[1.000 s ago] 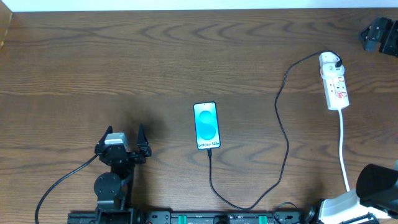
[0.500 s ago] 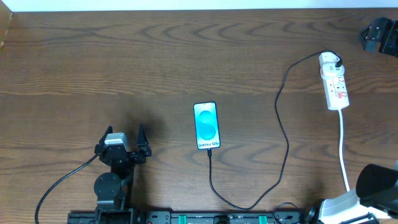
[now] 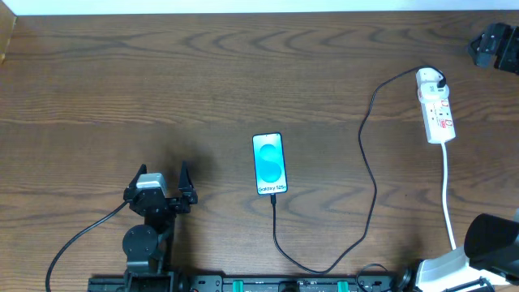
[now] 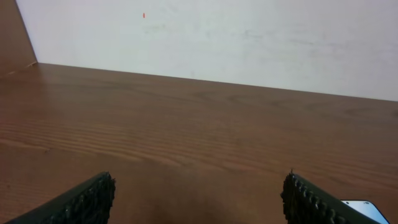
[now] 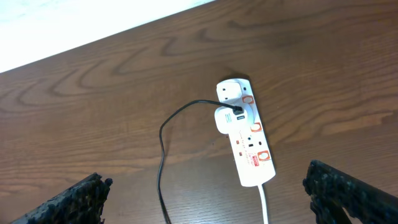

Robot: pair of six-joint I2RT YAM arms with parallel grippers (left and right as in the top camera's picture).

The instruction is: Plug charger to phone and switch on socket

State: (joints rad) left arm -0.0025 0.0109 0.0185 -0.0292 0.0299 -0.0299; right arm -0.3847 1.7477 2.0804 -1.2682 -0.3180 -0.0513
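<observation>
1. Phone (image 3: pixel 269 165) at centre of worktop (image 3: pixel 203 81), screen up; charger (image 3: pixel 369 186) cable meets its near end.
2. Socket (image 3: pixel 436 109) by right edge, charger plugged in.
3. Left gripper (image 3: pixel 161 172) and right gripper (image 5: pixel 205 177) both wide, empty.

Black left arm (image 3: pixel 148 204), ribbed black jaws

The table (image 3: pixel 162 81) is dark brown wood with wavy grain lines and a soft shine, and the wall (image 4: pixel 249 37) behind it is flat, dull white. The phone (image 3: pixel 269 165) has a smooth, shiny screen, the socket (image 3: pixel 436 113) is smooth white plastic, and the charger (image 3: pixel 374 186) cable looks like dull black rubber. The fingers (image 4: pixel 87 199) of the left gripper (image 4: pixel 199 180) and the right gripper (image 5: pixel 205 174) are black, dull and rough with little bumps.
</observation>
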